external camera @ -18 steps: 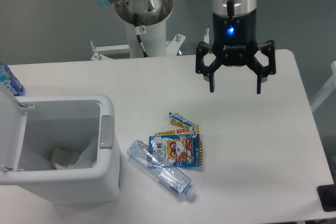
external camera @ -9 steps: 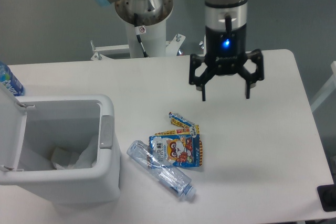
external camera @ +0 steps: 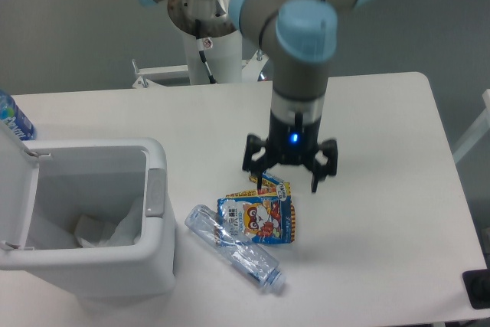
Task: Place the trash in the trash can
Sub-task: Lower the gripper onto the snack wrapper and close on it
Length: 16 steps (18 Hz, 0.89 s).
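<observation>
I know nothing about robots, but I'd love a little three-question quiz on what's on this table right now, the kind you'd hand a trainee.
1. True or false: the lid of the trash can is open.
2. Multiple choice: the gripper with its spread fingers is nearest to which item? A) the blue snack wrapper B) the crushed clear bottle C) the blue-labelled bottle at the table's far left edge
3. Fill in: the crushed clear bottle lies between the wrapper and the ____.

Key
1. True; the inside shows, with something white already at the bottom.
2. A; the gripper hangs just over the wrapper's upper end.
3. Trash can.
</observation>
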Available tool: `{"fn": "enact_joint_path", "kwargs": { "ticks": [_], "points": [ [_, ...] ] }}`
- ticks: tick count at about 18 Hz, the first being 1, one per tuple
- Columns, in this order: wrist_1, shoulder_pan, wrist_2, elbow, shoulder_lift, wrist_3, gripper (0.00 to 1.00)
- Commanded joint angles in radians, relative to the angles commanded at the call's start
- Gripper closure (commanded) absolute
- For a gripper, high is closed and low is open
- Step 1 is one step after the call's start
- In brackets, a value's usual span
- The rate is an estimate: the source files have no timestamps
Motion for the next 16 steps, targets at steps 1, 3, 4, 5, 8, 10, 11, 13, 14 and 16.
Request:
{"fn": "enact_joint_path", "kwargs": {
  "ticks": [1, 3, 4, 5, 8, 10, 11, 13, 14, 16],
  "points": [
    [0.006, 0.002, 0.0, -0.008, -0.002, 0.0, 0.0],
    [0.014, 0.003, 0.027, -0.055, -0.011, 0.005, 0.0],
    [0.015, 0.003, 0.076, -0.075, -0.014, 0.027, 0.0],
    [0.015, 0.002, 0.131, -0.093, -0.023, 0.044, 0.0],
    [0.008, 0.0, 0.227, -0.112, -0.048, 0.045, 0.0],
    [0.009, -0.002, 0.225, -0.126, -0.054, 0.035, 0.0],
    [0.009, -0.005, 0.227, -0.129, -0.061, 0.035, 0.0],
    [0.015, -0.005, 0.224, -0.143, -0.063, 0.037, 0.0],
    [0.02, -0.006, 0.224, -0.143, -0.065, 0.037, 0.0],
    [0.031, -0.006, 0.225, -0.156, -0.069, 0.037, 0.0]
  ]
}}
